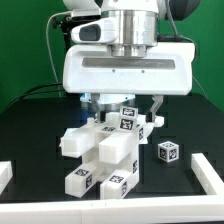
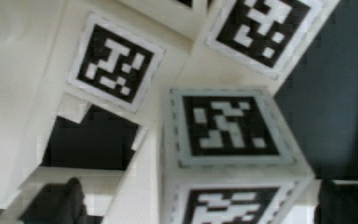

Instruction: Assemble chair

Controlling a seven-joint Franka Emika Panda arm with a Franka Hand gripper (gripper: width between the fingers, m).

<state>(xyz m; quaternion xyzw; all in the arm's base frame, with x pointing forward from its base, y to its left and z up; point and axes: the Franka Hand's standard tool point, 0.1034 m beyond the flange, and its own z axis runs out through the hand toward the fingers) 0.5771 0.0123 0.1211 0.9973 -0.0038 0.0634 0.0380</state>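
The chair (image 1: pixel 108 150) stands as a cluster of joined chunky white pieces with black-and-white tags on the black table, in the middle of the exterior view. My gripper (image 1: pixel 120 108) reaches down onto its top, its two fingers showing below the arm's big white body. In the wrist view a small tagged block resting on the chair sits between my two dark fingertips (image 2: pixel 60 203). My gripper (image 2: pixel 202 205) is open around that block. A loose small tagged block (image 1: pixel 168 151) lies apart on the exterior view's right.
Low white rails lie at the table's front left (image 1: pixel 5 176) and front right (image 1: pixel 206 174). A green wall stands behind. Tagged chair faces (image 2: pixel 119 60) crowd close around the block between my fingertips in the wrist view.
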